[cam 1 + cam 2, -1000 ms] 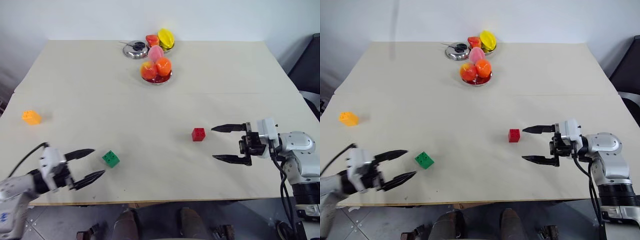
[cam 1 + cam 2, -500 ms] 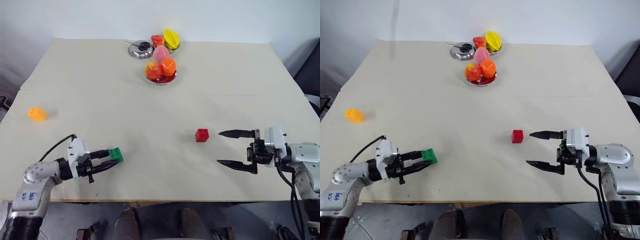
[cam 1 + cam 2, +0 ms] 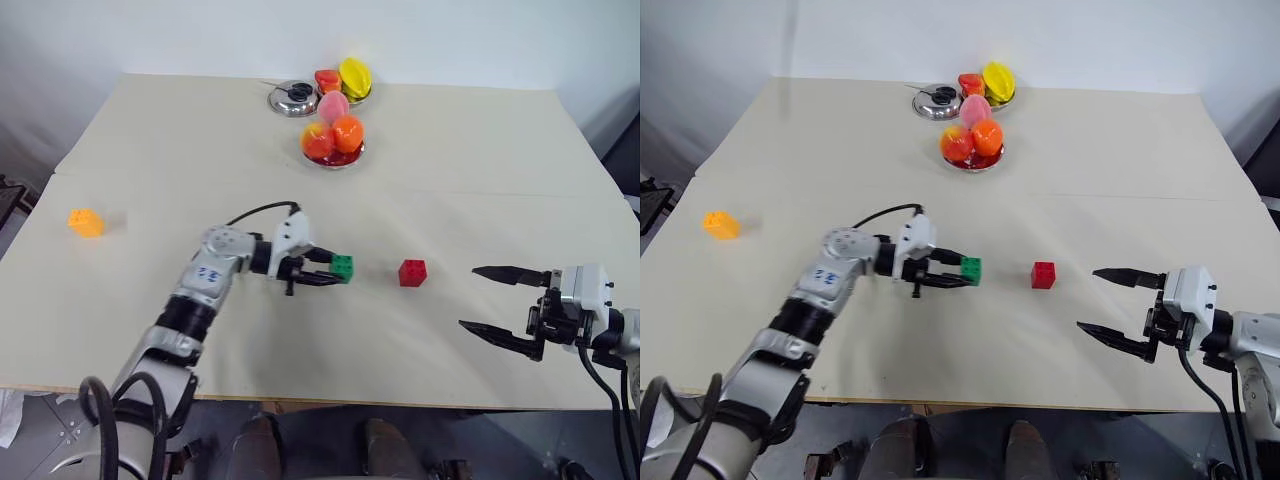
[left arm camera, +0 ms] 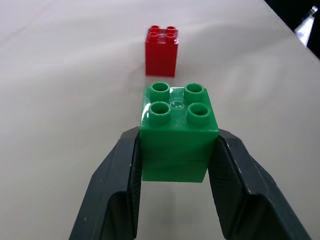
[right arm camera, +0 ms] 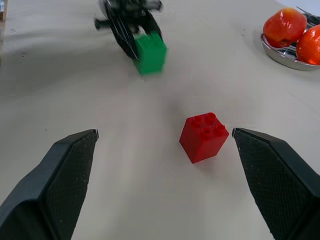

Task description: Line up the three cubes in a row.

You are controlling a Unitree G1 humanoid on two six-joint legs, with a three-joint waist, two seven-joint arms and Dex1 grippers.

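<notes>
The green cube [image 4: 178,131] sits studs-up, pinched by its two side faces, near the middle of the table and close to the red cube [image 3: 412,272], which rests on the table studs-up, slightly turned. The orange-yellow cube [image 3: 86,222] lies well apart from both, near the table's left edge.

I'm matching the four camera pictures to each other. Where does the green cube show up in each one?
Left eye: green cube near centre, in the left claw.
Right eye: near centre.
Left wrist: centre, between the fingers.
Right wrist: upper middle.
Shared landmark: the red cube just beyond it.
</notes>
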